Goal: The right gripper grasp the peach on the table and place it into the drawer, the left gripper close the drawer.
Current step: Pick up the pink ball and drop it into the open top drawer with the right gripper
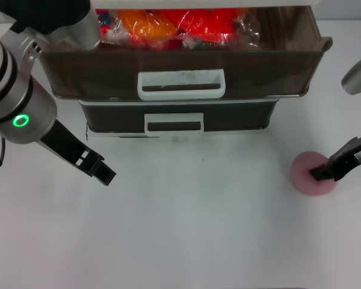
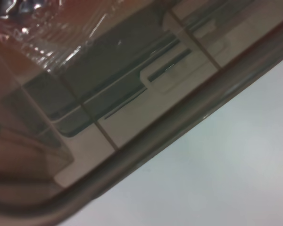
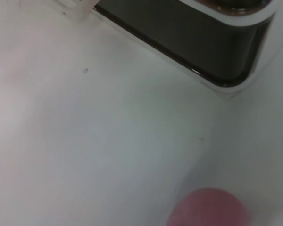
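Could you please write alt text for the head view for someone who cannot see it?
The right gripper sits on a pink peach on the white table. Behind, a brown drawer stands open; the left gripper hovers apart.

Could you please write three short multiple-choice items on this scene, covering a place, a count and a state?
1. Where is the peach?
A. in the top drawer
B. on the table by the right gripper
C. under the left gripper

2. How many white drawer handles show?
A. one
B. two
C. four

3. The top drawer is
A. pulled open
B. shut
C. removed

Key: 1 B, the peach lies on the table at the right gripper. 2 B, one on each drawer. 3 A, wrapped snacks show inside.
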Robot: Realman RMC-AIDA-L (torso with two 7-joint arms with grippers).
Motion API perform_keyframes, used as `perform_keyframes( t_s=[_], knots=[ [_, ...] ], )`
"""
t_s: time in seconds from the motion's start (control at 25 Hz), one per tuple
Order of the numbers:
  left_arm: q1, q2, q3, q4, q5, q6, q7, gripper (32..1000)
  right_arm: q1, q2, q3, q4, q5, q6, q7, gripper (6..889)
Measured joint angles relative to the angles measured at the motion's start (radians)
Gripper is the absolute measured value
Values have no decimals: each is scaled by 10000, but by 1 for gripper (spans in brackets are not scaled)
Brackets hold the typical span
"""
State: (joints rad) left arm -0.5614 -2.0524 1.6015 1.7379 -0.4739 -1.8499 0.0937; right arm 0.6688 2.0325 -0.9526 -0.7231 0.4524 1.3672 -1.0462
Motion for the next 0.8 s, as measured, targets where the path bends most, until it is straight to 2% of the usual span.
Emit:
perform_keyframes(
  t_s=[0.24,0.44,0.56,0.8],
  knots=[
    [21,13,0,-39,0,0,10,799,-79,0,47,-420,-1,257,56,81],
    [41,14,1,-53,-1,-1,58,799,-689,6,388,-2746,103,1541,299,81],
    [50,11,0,-56,0,-1,78,799,-959,17,804,-4321,119,2282,465,81],
    [123,25,-1,-58,-1,38,90,799,-1087,90,2195,-7357,434,3833,504,81]
  ],
)
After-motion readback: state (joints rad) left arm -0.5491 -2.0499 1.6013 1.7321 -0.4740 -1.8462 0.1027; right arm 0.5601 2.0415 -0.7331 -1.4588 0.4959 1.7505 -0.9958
